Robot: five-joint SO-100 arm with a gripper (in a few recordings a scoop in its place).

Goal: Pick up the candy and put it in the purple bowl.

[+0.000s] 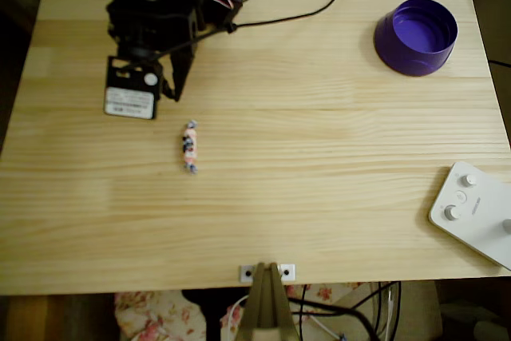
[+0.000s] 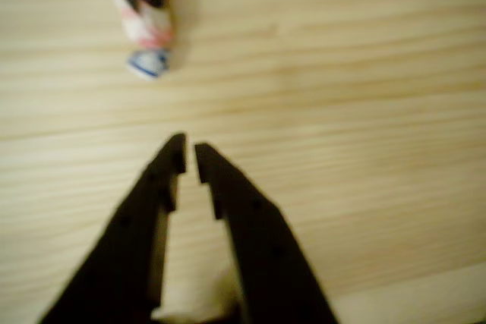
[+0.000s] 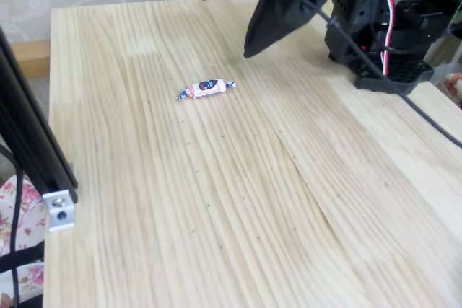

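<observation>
Gripper (image 2: 190, 155) first: we see its two black fingers (image 2: 144, 210) nearly together in the wrist view, just a thin slit between the tips, nothing held btwn them. So closed, or as good as, and empty. In the fixed view the gripper (image 3: 249, 52) points down at the wooden table (image 3: 216, 200), tip raised off the surface. In the overhead view the gripper (image 1: 173, 95) sits at upper left of the table (image 1: 319, 157), under the black arm (image 1: 160, 5), w/ a white-labelled block (image 1: 129, 101) beside it.

We find the candy (image 1: 190, 147) lying flat on the bare wood, near the gripper but apart from it, just below and slightly right of the tip in the overhead view. In the wrist view the candy (image 2: 140, 13) is at top left, blurred, one twisted end pointing our way, clear of the fingertips. In the fixed view the candy (image 3: 206, 89) lies lower left of the gripper tip, not touching.

We see the purple bowl (image 1: 416, 36) at the top right corner of the table in the overhead view, upright, well apart from candy and gripper. Its inside looks bare. A white device w/ knobs (image 1: 475, 209) sits at the right edge, lower down.
</observation>
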